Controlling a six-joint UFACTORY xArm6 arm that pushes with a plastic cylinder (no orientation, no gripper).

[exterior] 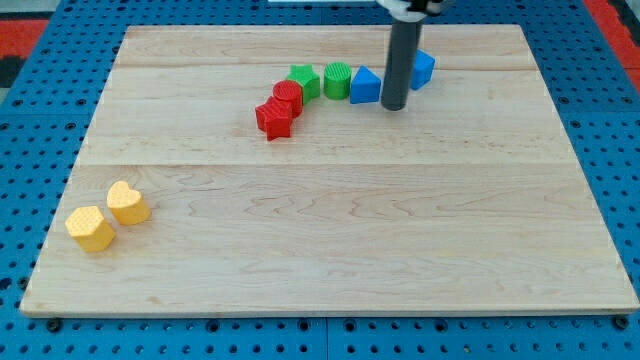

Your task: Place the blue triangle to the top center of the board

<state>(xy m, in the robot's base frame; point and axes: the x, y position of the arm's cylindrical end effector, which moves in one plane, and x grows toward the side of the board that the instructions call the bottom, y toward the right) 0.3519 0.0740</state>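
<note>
The blue triangle (365, 86) lies on the wooden board (330, 230) near the view's top centre, just right of a green block (337, 80). My tip (394, 106) rests on the board right beside the triangle, on its right side, touching or nearly touching it. A second blue block (424, 68) sits just behind the rod, to the view's right, partly hidden by it.
A green star-like block (304, 80), a red cylinder (288, 96) and a red star-like block (273, 118) form a curved row running left and down from the triangle. A yellow heart-like block (127, 202) and another yellow block (90, 228) lie at the view's lower left.
</note>
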